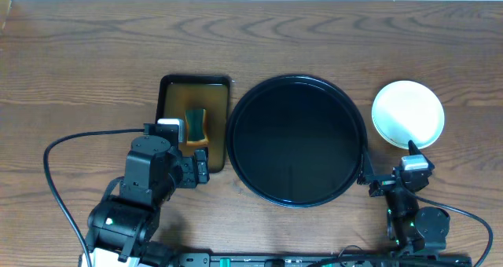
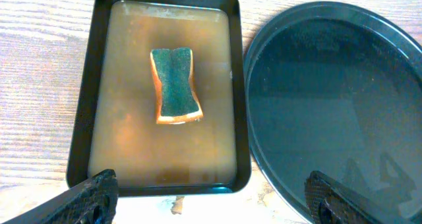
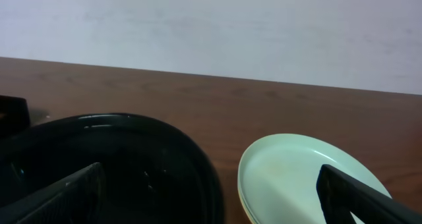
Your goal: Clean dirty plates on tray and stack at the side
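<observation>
The plates sit stacked on the bare tabletop right of the black round tray, a pale blue one on top; the right wrist view shows the stack with a pale edge beneath. The tray holds nothing. My left gripper is open and empty, hovering near the front edge of the brown rectangular tray; its fingers straddle the gap between both trays. My right gripper is open and empty by the black tray's right rim, in front of the plate stack; its fingers show in its wrist view.
The rectangular brown tray left of the black tray holds murky liquid and a green-topped sponge. A black cable loops over the table at the left. A pale wall runs behind the table's far edge.
</observation>
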